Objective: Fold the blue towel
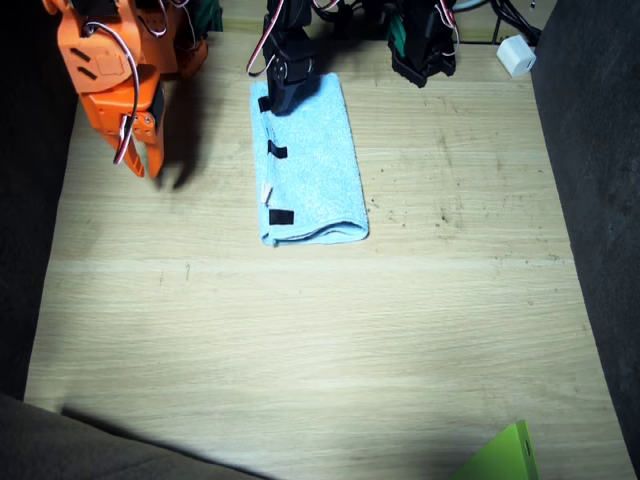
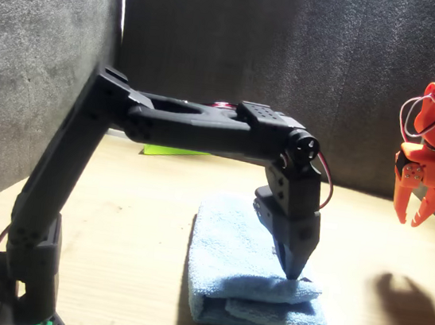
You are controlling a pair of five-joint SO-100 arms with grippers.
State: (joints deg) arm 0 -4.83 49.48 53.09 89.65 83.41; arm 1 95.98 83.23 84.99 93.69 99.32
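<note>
Pale wood-grain table (image 1: 300, 330) w/ dark grey felt-like walls (image 2: 45, 68) around it; a bright green sheet corner (image 1: 510, 452) pokes in at the near edge of the fixed view, a small white plug-like block (image 1: 517, 55) sits at the far right corner, and hard shadows fall beside the arms. The blue towel (image 1: 315, 170), light sky-blue terry cloth, lies folded into a long narrow strip at the table's far-middle, layers stacked, black tape tabs (image 1: 277, 151) along its one long edge & a small white tag (image 1: 267, 192) on that same edge. The black left arm (image 2: 198, 124) reaches out over the towel; its gripper (image 2: 296, 271) points straight down w/ tips touching the towel's top layer at the end nearer the arm bases. Jaws look closed to a point, but can't tell if any cloth is pinched. The orange right arm (image 1: 105, 55) is well apart from the towel, its gripper (image 1: 147, 158) hanging above bare table, fingers slightly parted, holding nothing. Fixed view looks down: shows the towel's full outline, tabs and tag, but the left gripper hides its own contact point. Front view is low & side-on: shows the stacked fold layers at the towel's end (image 2: 263, 305), the black tips on the cloth, and the right gripper (image 2: 418, 207) clear off the surface.
</note>
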